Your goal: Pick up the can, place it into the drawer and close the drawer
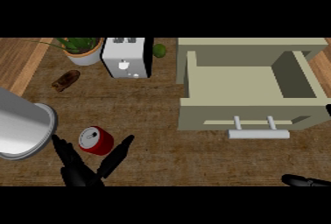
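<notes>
A red can (96, 140) with a silver top stands on the wooden counter (161, 153) at the lower left. My left hand (81, 173) is just below it, with straight fingers (62, 151) on the can's left and the thumb on its right, spread around it but not closed. The beige drawer (194, 109) at the right is pulled out; its inside is bare and its pale handle (258, 133) faces me. Of my right hand (304, 180), only a black tip shows at the lower right corner, far from the can.
A grey metal cylinder (22, 127) fills the left edge beside the can. At the back stand a white toaster (127, 57), a potted plant (81, 50) and a small green fruit (160, 50). A brown lump (66, 80) lies on the counter left of the toaster.
</notes>
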### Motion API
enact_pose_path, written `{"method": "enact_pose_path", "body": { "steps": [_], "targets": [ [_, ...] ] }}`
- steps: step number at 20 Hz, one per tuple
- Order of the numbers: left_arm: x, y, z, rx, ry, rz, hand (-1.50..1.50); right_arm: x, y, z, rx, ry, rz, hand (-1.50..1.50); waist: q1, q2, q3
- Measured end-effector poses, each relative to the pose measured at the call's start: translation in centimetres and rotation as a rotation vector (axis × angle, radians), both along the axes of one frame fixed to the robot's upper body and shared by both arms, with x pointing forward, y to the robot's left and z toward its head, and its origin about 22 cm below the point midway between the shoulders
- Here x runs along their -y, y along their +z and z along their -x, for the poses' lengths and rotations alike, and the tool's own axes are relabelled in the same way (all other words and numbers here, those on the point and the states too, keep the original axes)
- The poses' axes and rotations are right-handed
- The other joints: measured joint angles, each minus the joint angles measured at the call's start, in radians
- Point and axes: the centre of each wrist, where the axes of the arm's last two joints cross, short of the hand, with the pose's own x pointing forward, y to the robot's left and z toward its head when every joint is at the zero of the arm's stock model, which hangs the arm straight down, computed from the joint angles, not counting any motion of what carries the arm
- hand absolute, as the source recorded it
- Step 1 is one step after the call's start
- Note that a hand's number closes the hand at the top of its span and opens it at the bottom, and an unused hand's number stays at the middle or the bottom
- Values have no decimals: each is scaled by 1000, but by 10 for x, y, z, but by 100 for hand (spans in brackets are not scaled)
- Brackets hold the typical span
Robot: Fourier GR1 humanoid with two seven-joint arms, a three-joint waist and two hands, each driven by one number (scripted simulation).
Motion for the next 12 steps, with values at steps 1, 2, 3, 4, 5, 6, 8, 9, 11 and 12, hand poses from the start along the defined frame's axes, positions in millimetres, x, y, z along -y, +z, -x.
{"method": "enact_pose_path", "body": {
  "steps": [1, 2, 3, 4, 5, 6, 8, 9, 11, 12],
  "targets": [
    [-4, -2, -1, -2, 10, 10, -150, 0, 1, 2, 0, 0, -1, -150, 0, 0, 0],
    [-4, -6, -3, -6, 13, 14, -150, -2, 3, 3, 1, 1, -1, -150, 0, 0, 0],
    [-9, -10, -6, -10, 24, 18, -150, -1, 4, 2, 4, -2, -2, -150, 1, 0, 0],
    [-12, -13, -4, -11, 31, 22, -150, 1, 4, 4, 3, -11, -1, -150, 1, 0, 0],
    [-12, -17, -5, -14, 32, 29, -150, 3, 1, 3, -2, -10, 1, -150, 1, 0, 0],
    [-14, -22, -5, -19, 33, 33, -150, 2, 1, 5, -2, -10, -1, -150, 1, 0, 0],
    [-17, -30, -5, -20, 39, 38, -150, 5, 5, 7, -3, -12, -3, -150, 1, 0, 0],
    [-20, -36, -5, -26, 43, 42, -150, 7, 5, 7, -4, -12, -2, -150, 2, 0, 0],
    [-30, -46, -4, -28, 46, 48, -150, 5, 6, 9, -4, -14, 0, -150, 2, 0, 0],
    [-33, -50, -5, -23, 49, 53, -150, 5, 7, 11, 1, -14, 1, -150, 2, 0, 0]
  ]
}}
